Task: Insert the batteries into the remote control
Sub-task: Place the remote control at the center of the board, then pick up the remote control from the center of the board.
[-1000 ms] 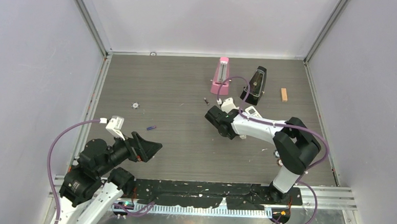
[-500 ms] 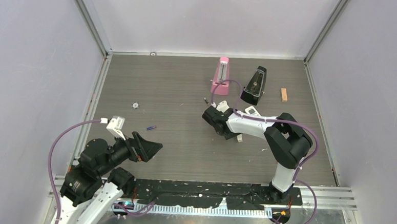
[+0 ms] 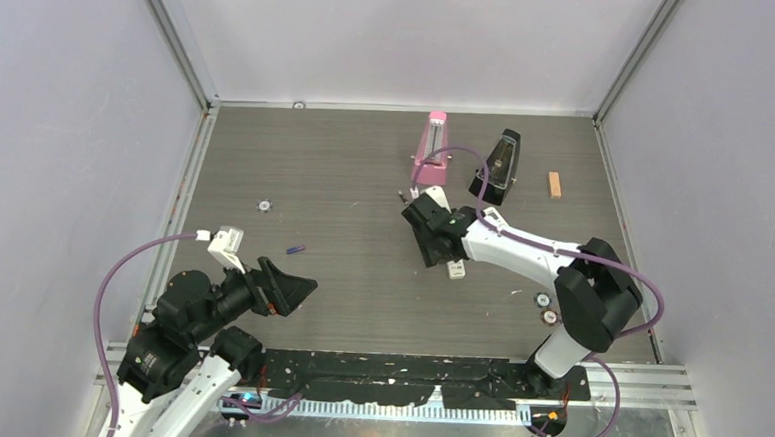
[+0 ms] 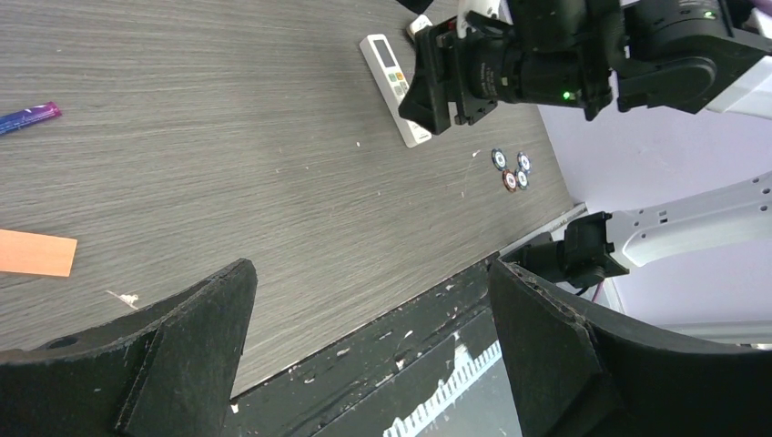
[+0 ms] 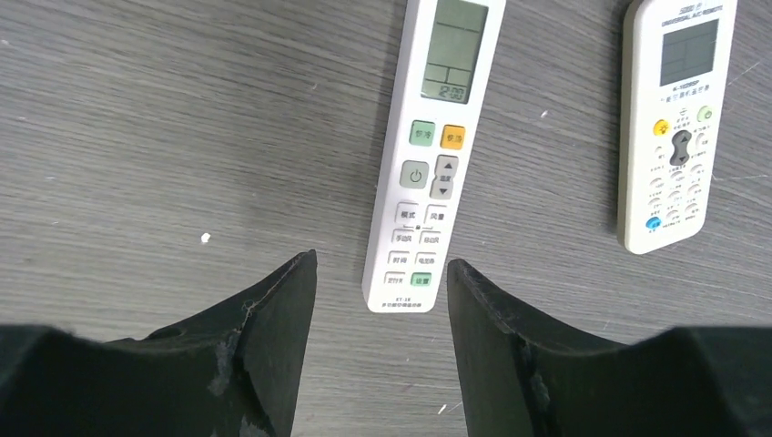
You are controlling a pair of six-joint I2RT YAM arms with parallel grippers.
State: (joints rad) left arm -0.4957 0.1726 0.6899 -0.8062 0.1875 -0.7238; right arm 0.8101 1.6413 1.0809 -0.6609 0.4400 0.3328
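Since the right gripper [image 5: 380, 262] hangs spread over the button end of the remote control [image 5: 437, 155], which lies face up just right of mid-table, it should drop straight and squeeze both long sides evenly. Near left, the left gripper [image 4: 371, 267] sits wide open, with a purple battery [image 3: 295, 249] just beyond it.

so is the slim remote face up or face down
Face up: the slim remote shows its display and buttons to the right wrist camera.

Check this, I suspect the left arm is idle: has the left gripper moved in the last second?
No. The left gripper keeps the same gap to the blue battery, jaws open.
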